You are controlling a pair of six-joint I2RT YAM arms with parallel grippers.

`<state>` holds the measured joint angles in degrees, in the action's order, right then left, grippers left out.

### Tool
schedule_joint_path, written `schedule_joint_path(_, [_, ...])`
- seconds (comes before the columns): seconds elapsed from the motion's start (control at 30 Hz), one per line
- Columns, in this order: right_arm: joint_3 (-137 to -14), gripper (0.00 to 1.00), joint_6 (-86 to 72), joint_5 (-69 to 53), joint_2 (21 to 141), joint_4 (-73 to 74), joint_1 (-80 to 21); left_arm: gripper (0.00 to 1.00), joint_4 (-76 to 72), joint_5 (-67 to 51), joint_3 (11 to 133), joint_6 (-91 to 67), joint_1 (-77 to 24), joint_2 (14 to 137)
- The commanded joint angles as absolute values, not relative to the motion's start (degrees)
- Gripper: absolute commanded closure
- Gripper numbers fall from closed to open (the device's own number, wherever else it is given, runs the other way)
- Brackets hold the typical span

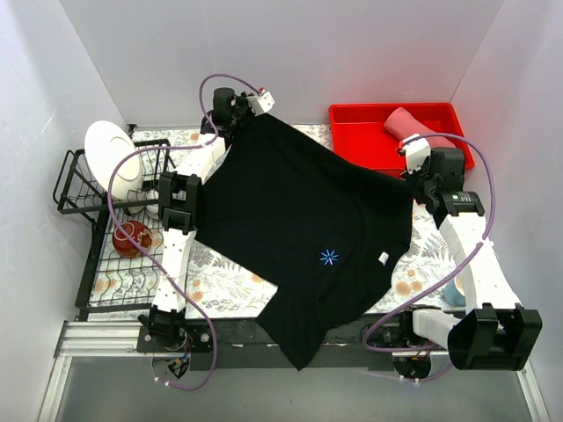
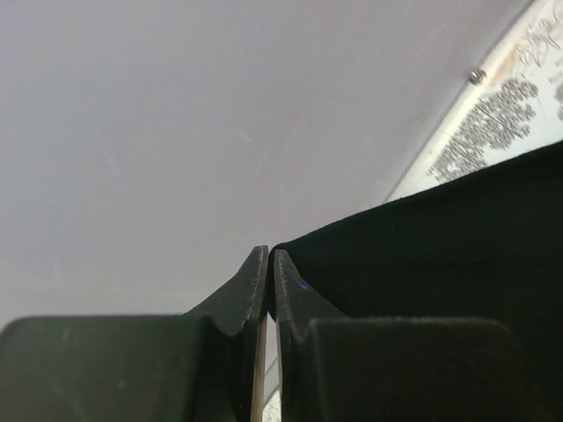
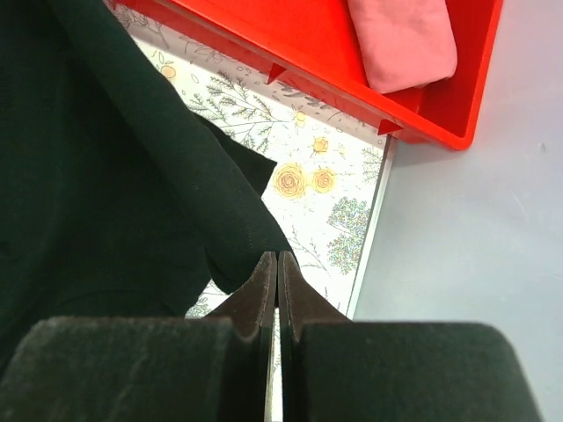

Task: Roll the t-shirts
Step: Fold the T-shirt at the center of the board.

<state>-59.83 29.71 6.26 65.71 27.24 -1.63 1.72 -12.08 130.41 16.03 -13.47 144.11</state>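
The left gripper (image 1: 244, 112) (image 2: 268, 257) is sitting at 11 o'clock in the top view, its jaws pressed together and pinching a corner of the black shirt (image 1: 299, 220) (image 2: 440, 237). The right gripper (image 1: 415, 180) (image 3: 277, 259) is sitting at 3 o'clock, jaws likewise clamped, pinching another edge of the same shirt (image 3: 88, 176). The shirt is stretching between them across the middle of the table (image 1: 220, 286), and its lower part is draping over the near edge at 6 o'clock. Its blue print (image 1: 328, 257) and white label (image 1: 383, 258) are facing up, the label lying at 3 o'clock from the print. The pink shirt (image 1: 406, 123) (image 3: 400, 40) is lying in the red bin (image 1: 361, 141) (image 3: 290, 35) at 1 o'clock, apart from the black one. A rack (image 1: 88, 176) is standing at 9 o'clock, with a white plate (image 1: 113, 158) leaning in it.
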Motion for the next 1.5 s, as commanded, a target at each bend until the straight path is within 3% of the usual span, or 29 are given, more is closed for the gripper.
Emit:
schedule_joint_path(0.0, [-59.33, 0.99, 28.65, 6.33, 62.94, 29.35, -1.49, 1.00, 0.26, -12.48, 125.70, 19.42, -13.01, 140.72])
schedule_joint_path(0.9, [-49.75, 0.99, 35.77, -7.64, 50.36, 46.84, -1.93, 1.00, -0.88, -14.15, 85.35, 33.31, -9.41, 117.16])
schedule_joint_path(1.47, [-48.34, 0.99, 41.30, -17.04, 49.48, 53.61, -5.71, 1.00, 2.81, -8.53, 84.46, 36.12, -8.35, 119.09])
